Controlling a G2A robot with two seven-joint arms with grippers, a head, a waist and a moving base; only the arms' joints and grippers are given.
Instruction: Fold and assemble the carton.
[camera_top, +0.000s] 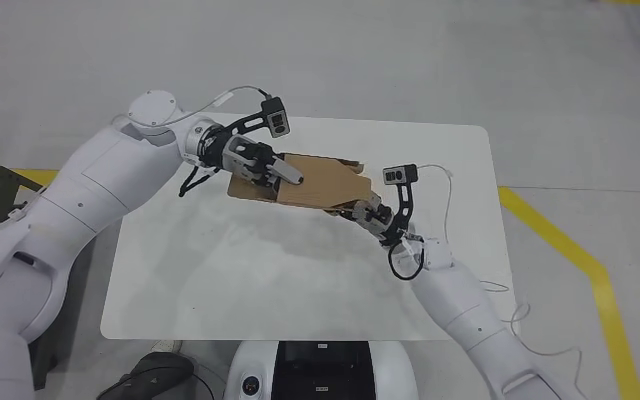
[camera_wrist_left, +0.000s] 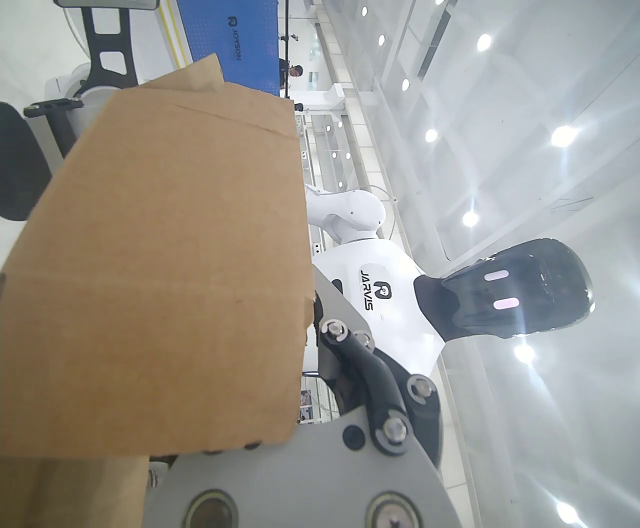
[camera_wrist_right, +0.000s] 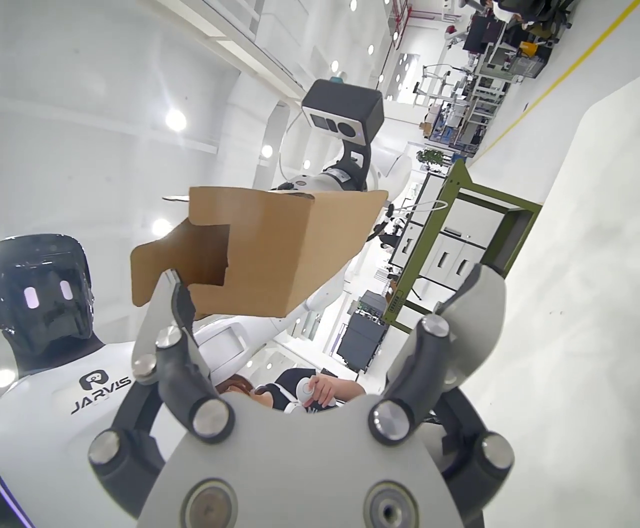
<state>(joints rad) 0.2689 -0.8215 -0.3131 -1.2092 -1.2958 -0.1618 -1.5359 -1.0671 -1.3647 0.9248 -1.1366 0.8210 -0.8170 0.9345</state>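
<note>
You held the carton (camera_top: 320, 186) up over the table (camera_top: 230, 285), with the left pincer (camera_top: 280, 172) clamped on one end. The right pincer (camera_wrist_right: 325, 285) stood apart, one finger beside an end flap. Step judged: flap folding. Next move: catch that flap and press it inward.

Wht table (camera_top: 250, 280), grey floor (camera_top: 400, 50), yellow line (camera_top: 556, 233)

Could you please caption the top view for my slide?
Over a white table, the left gripper holds a brown carton; the right gripper sits at its other end.
</note>
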